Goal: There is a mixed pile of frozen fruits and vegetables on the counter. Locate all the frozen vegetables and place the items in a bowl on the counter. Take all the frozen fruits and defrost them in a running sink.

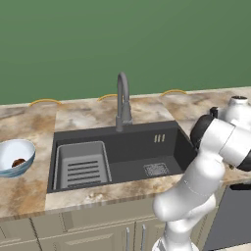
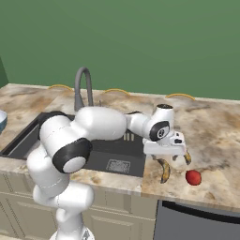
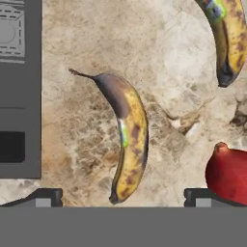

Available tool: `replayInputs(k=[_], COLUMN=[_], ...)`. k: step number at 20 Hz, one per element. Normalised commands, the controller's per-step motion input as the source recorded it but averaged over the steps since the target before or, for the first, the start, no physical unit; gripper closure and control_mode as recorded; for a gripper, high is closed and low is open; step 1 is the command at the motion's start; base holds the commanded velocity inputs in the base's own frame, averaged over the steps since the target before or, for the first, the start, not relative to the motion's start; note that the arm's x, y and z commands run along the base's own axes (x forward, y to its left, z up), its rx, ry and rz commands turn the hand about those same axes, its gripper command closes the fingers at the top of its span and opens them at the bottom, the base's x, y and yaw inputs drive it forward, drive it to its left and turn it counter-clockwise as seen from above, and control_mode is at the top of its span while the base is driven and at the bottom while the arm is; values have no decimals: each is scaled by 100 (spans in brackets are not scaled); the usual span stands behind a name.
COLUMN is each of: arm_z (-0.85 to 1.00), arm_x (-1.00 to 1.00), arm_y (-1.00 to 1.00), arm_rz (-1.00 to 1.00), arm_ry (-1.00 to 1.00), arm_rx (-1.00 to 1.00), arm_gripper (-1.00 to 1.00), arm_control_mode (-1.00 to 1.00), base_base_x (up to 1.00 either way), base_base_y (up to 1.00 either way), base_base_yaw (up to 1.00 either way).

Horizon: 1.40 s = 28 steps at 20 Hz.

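Your gripper hovers jaws apart over the fruit, right of the sink.
On the counter: bowl holding the brown lump; two bananas and red piece lying loose.

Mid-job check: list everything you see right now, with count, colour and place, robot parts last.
bananas: 2, yellow with brown patches, on the counter right of the sink; one under the hand, one further off
red piece: 1, bright red, on the counter beside the bananas
brown lump: 1, dark brown, inside the bowl
bowl: 1, pale blue with whitish inside, on the counter left of the sink
sink: 1, dark grey, set in the counter
rack: 1, grey, slotted, in the sink's left part
faucet: 1, grey, arched, behind the sink
counter: beige-brown marble over tan cabinets
gripper: 1, fingers open, above the nearer banana
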Motion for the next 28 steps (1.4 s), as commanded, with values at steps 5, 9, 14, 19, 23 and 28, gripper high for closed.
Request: replayInputs(k=[5, 9, 14, 19, 23, 28], arm_z=[-31, -40, -48, -53, -35, -10], arm_x=[21, 3, 3, 3, 7, 6], arm_y=[-9, 13, 3, -5, 0, -2], arm_rz=[3, 1, 0, 0, 0, 0], arm_ry=[-2, 0, 0, -4, -1, 2], arm_rx=[1, 0, -2, -7, 0, 0], arm_gripper=[-100, -100, -100, -100, 100, 100], arm_control_mode=[-100, -100, -100, -100, -100, -100], base_base_x=[0, 0, 0, 0, 0, 0], base_base_y=[0, 0, 0, 0, 0, 0], base_base_yaw=[0, 0, 0, 0, 0, 0])
